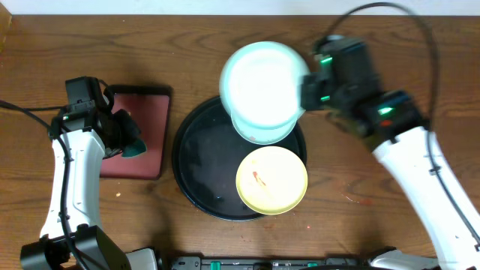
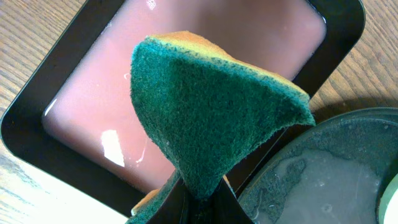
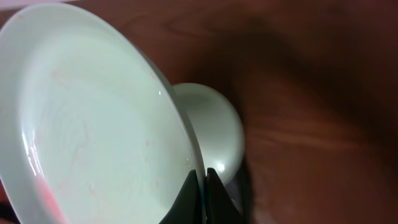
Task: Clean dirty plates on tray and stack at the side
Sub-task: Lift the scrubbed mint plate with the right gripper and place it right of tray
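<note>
Overhead bright, even; right arm (image 1: 405, 142) motion-blurred. Right wrist dim, plate (image 3: 93, 143) soft-focus. Glare patches in red tray (image 2: 341, 34).

A brown wood-grain counter (image 1: 187, 45) fills nearly the whole overhead view, its grain running side to side. Beyond the right pincer (image 1: 304, 94), along the far edge, a thin pale strip (image 1: 450, 6) shows; whether it is wall or floor cannot be told. In the far corner past the left pincer (image 1: 129, 142) lies a lighter tan patch (image 1: 4, 30). Soft light from above leaves faint shadows on the wood. Close beneath the right pincer the wood appears dark, reddish and blurred.
</note>
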Available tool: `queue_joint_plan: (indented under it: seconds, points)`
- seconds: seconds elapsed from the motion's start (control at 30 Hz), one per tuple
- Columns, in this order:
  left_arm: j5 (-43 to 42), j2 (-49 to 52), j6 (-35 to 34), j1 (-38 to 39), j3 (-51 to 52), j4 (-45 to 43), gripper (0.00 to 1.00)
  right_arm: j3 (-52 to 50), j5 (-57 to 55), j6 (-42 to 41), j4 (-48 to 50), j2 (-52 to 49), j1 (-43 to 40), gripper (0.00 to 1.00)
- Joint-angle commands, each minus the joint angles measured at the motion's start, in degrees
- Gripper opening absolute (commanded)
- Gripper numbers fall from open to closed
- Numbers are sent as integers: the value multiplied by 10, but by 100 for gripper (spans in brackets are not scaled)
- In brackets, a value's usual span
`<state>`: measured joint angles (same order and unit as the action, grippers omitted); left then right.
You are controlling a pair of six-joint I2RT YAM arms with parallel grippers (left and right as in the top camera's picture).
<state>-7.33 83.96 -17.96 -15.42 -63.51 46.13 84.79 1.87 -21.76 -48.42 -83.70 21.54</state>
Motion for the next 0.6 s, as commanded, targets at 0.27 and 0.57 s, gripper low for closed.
queue_joint_plan:
  seconds: [0.27, 0.57]
  points:
    - [5, 2, 8, -2, -7, 1, 7, -33, 69, 12, -119, -30, -278, 1]
    - [5, 2, 8, -2, -7, 1, 7, -210, 59, 14, -20, -48, -332, 1]
